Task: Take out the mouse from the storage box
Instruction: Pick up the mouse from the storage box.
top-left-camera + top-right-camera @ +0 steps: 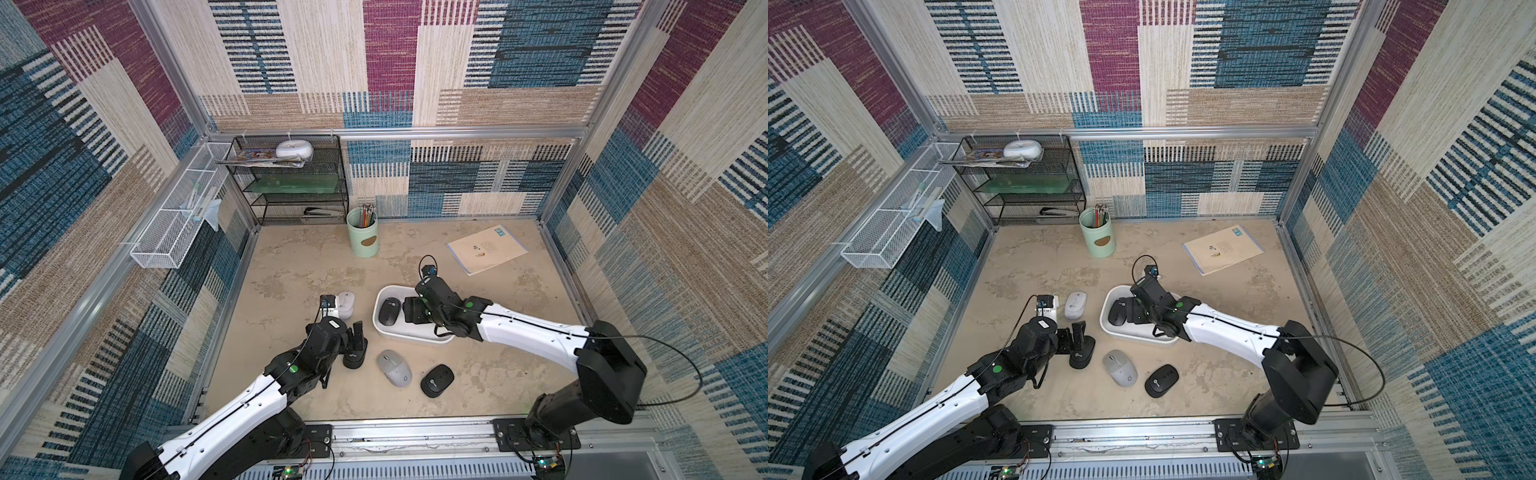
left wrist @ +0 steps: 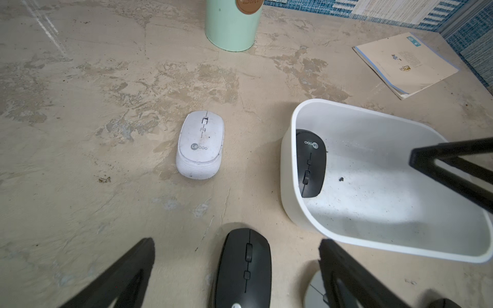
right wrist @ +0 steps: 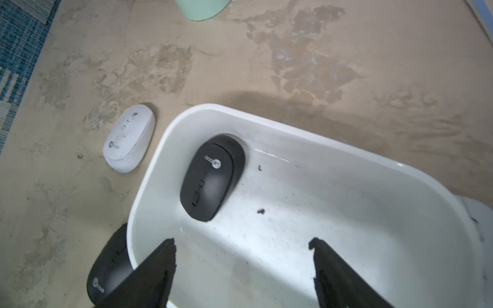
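Observation:
The white storage box (image 1: 415, 336) (image 1: 1105, 322) sits mid-table with one black mouse (image 1: 389, 311) (image 3: 213, 178) lying at its left end. My right gripper (image 3: 242, 244) (image 1: 409, 316) hangs open over the box floor beside that mouse, with nothing between its fingers. My left gripper (image 2: 237, 242) (image 1: 1072, 336) stands open left of the box, its fingers apart on either side of a second black mouse (image 2: 244, 266) (image 1: 354, 357) that rests on the table.
A white mouse (image 1: 345, 304) (image 2: 200, 144) lies left of the box. A grey mouse (image 1: 394, 368) and another black mouse (image 1: 437, 380) lie in front of it. A mint-green pen cup (image 1: 363, 237) and a booklet (image 1: 486, 248) are behind, with a black wire shelf (image 1: 291, 183) at back left.

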